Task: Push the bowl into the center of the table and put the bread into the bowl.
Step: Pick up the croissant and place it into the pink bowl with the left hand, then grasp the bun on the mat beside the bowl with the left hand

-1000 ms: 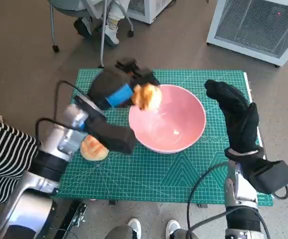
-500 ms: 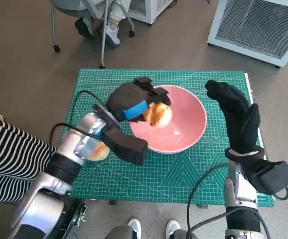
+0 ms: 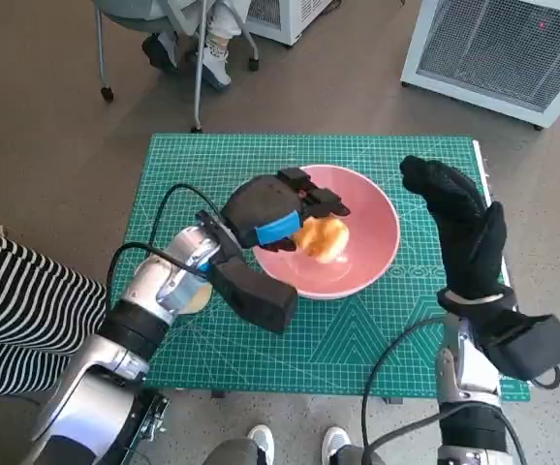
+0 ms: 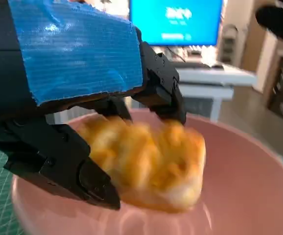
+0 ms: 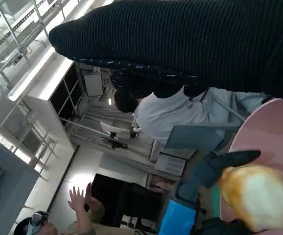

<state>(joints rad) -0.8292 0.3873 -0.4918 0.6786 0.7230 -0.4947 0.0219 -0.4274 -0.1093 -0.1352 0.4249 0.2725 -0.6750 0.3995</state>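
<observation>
The pink bowl (image 3: pixel 372 242) stands near the middle of the green cutting mat (image 3: pixel 357 339). A golden bread piece (image 3: pixel 322 238) is inside it, just under the fingers of my left hand (image 3: pixel 278 208), which hovers over the bowl's inside. In the left wrist view the bread (image 4: pixel 146 164) is blurred below the spread fingers (image 4: pixel 163 90), above the bowl (image 4: pixel 249 171); the hand does not seem to grip it. My right hand (image 3: pixel 462 232) stands upright beside the bowl's right rim and holds nothing. The right wrist view shows the bread (image 5: pixel 256 196) too.
A second bread roll (image 3: pixel 196 296) lies on the mat at the left, half hidden behind my left forearm. A person in a striped sleeve (image 3: pixel 9 300) sits at the left. A chair (image 3: pixel 149 19) and a white unit (image 3: pixel 503 53) stand beyond the table.
My left hand has carried the bread rightward from the bowl's left rim to over its inside. The fingers have spread and the bread has dropped lower. The right hand has stayed still.
</observation>
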